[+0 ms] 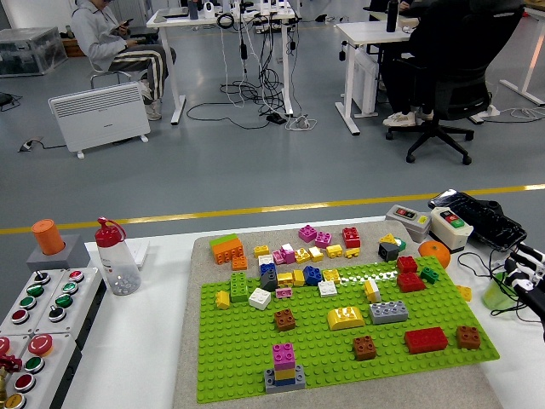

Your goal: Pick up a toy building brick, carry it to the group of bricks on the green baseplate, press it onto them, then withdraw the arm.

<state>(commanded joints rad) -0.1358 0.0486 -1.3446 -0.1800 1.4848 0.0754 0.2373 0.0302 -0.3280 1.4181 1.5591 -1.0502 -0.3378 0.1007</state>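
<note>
The green baseplate (341, 341) lies on a grey mat in the middle of the table. On its front edge stands a small stack (284, 366): a pink brick over yellow and blue on a grey one. Single bricks dot the plate, among them a red one (426, 339), brown ones (364, 347), a yellow one (345, 318) and a grey one (387, 312). Loose bricks (306, 254) crowd the mat behind the plate. My right hand (525, 271) rests at the right edge, away from the plate, fingers relaxed and empty. No left arm shows.
A clear bottle with a red cap (116, 260) stands left of the mat, beside a button panel (38, 311). Switch boxes (430, 223), an orange ball (434, 252) and a green cup (498, 294) sit at the right. A seated person is far across the room.
</note>
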